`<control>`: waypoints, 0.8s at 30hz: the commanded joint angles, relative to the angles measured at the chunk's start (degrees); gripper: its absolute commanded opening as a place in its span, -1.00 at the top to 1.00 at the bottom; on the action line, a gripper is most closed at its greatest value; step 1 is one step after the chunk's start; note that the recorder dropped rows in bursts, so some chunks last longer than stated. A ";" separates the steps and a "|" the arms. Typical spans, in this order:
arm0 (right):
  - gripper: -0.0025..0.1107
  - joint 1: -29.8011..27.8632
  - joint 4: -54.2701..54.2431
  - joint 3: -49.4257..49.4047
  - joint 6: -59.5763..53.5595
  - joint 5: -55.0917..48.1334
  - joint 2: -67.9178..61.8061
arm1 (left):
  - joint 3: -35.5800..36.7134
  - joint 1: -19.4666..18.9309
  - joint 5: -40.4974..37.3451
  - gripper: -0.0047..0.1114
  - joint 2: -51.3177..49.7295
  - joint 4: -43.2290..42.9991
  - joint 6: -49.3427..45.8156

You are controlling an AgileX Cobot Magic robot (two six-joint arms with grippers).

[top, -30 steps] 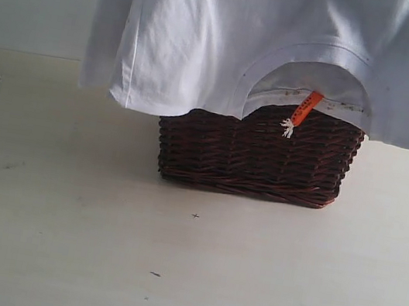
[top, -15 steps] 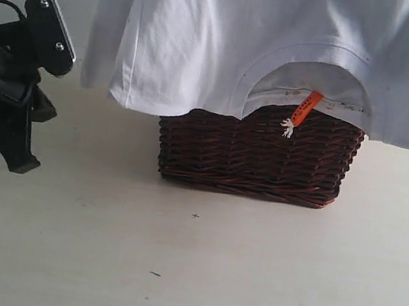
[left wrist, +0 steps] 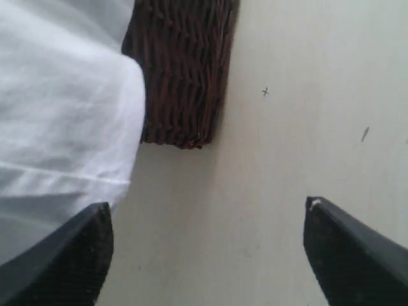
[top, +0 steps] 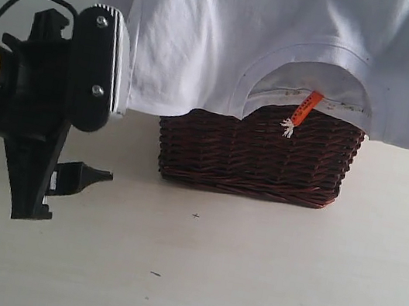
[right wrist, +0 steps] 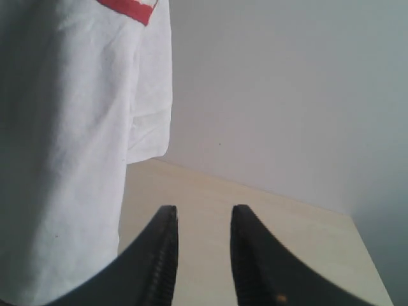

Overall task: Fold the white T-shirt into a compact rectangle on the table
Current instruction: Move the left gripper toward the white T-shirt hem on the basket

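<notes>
The white T-shirt (top: 208, 36) hangs over a brown wicker basket (top: 255, 154), with its round collar and orange neck tag (top: 306, 107) facing the exterior camera. My left gripper (top: 64, 196) hovers over the table (top: 245, 285) just left of the basket. In the left wrist view this gripper (left wrist: 207, 205) is wide open with only bare table between its fingers, and the shirt's edge (left wrist: 64, 115) lies beside one finger. My right gripper (right wrist: 204, 210) is open and empty next to hanging shirt cloth (right wrist: 70, 127). It is outside the exterior view.
The basket (left wrist: 182, 70) stands on the table's far middle, with its rim under the shirt. A red-edged patch (right wrist: 131, 7) shows on the shirt in the right wrist view. Pale wall (right wrist: 287, 95) rises behind the table's edge (right wrist: 255, 191).
My left gripper has come in from the left edge toward the basket and now fills the left of the exterior view. Its jaws have opened. The shirt and basket have not moved.
</notes>
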State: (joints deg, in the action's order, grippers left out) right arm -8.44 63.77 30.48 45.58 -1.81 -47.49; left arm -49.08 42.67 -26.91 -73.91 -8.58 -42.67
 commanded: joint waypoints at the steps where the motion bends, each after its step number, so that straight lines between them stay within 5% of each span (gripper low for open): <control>1: 0.43 -0.21 -0.81 -0.18 -0.45 0.41 0.12 | -0.15 1.59 3.68 -0.45 -1.84 -2.71 -4.04; 7: 0.43 -0.21 -0.81 -0.18 -0.42 0.74 0.12 | -0.15 1.60 17.09 -0.45 -1.44 -4.21 -4.04; 14: 0.43 -0.21 -0.81 -0.18 -0.42 0.85 0.82 | 1.45 4.02 14.61 -0.45 -5.69 -8.59 -5.55; 20: 0.43 -0.21 -2.23 -0.18 -0.42 1.18 2.03 | 3.74 5.28 26.08 -0.45 -7.81 -19.71 -5.13; 24: 0.43 -0.21 -2.23 -0.18 -0.32 1.22 2.07 | 3.61 4.23 26.14 -0.45 -9.45 -22.64 -11.24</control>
State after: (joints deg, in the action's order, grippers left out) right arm -8.44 61.84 30.48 45.58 -1.27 -45.80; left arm -45.47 47.63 -1.64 -82.21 -29.22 -50.18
